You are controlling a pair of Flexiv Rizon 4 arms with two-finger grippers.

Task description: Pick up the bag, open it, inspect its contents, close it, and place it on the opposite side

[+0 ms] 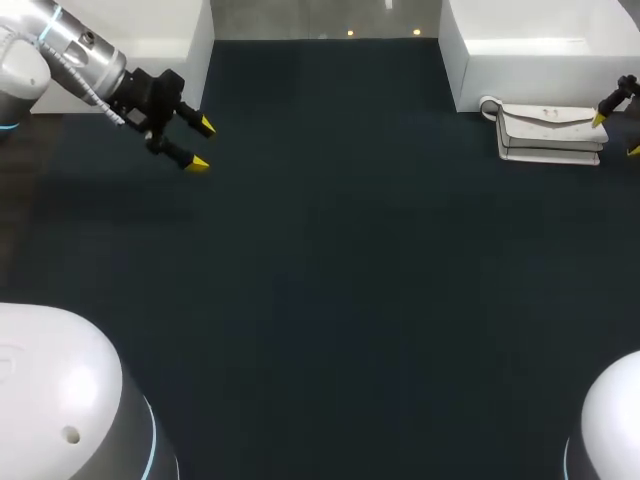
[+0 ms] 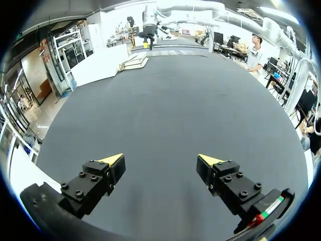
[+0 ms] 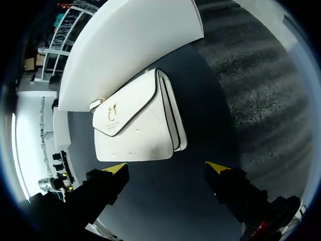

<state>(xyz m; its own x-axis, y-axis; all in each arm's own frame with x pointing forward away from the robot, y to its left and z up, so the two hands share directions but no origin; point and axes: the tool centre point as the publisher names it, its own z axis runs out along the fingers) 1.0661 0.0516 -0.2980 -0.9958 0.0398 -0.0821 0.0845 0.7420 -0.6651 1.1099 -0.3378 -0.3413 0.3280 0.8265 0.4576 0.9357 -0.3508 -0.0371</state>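
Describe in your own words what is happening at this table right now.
A white bag lies closed at the table's far right, beside a white box. The right gripper hangs open close to it, not touching. The left gripper is open and empty at the far left. Nothing has been picked up yet.

Dark table (image 1: 330, 260), perhaps white bins (image 1: 545, 45) behind

Most of the right claw (image 1: 617, 135) was cut off by the edge of the head view; only its yellow tips and a short black piece were seen. The inside of the bag (image 1: 550, 132) was hidden under its shut flap (image 3: 131, 113). From the left wrist the bag was shown too small for its details to be told.
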